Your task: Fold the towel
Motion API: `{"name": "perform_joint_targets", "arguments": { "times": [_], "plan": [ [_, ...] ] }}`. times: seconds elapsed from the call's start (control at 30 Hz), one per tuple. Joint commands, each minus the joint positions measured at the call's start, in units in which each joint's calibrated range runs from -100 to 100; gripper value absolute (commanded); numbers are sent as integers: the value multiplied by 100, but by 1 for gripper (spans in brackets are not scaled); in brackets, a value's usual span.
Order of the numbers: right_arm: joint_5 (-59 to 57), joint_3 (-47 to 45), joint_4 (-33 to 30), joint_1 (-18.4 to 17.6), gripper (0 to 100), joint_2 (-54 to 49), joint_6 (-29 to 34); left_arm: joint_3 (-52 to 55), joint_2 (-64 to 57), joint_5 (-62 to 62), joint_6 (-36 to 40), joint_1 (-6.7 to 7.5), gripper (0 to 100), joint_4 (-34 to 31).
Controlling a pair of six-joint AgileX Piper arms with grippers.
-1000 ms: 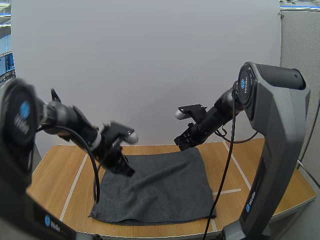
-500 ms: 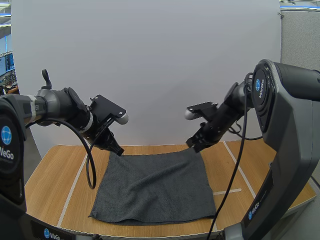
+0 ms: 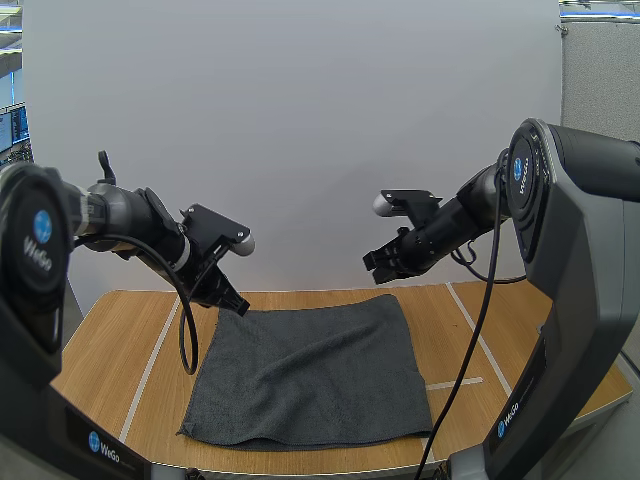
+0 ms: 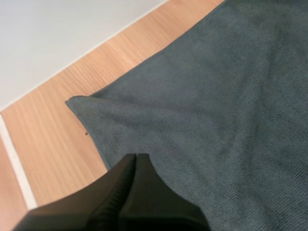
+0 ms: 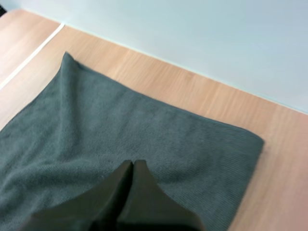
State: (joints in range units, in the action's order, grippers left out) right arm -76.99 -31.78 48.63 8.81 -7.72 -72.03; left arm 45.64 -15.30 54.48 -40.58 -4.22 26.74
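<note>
Grey towel (image 3: 315,375) lies spread on the table (image 3: 100,350), seemingly awaiting a fold: left gripper (image 3: 238,303) hovers by its ten o'clock corner, right gripper (image 3: 375,262) above its two o'clock corner, both pinched closed on nothing. Next each should open, drop and pinch its corner; the cloth looks flat, faintly rippled diagonally across its middle.

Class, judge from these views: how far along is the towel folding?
Done: no clear fold; the towel lies spread flat on the table. In hand: nothing; left pincer and right pincer hover shut above its far corners. Left: probably grasp the corners and fold it over.
</note>
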Motion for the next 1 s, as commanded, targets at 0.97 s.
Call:
{"name": "perform_joint_targets", "arguments": {
  "times": [0.97],
  "plan": [
    [-1476,-555,-1301,-443,0,475,125,-852,2157,-658,-825,-193,0,1587]
  ]
}}
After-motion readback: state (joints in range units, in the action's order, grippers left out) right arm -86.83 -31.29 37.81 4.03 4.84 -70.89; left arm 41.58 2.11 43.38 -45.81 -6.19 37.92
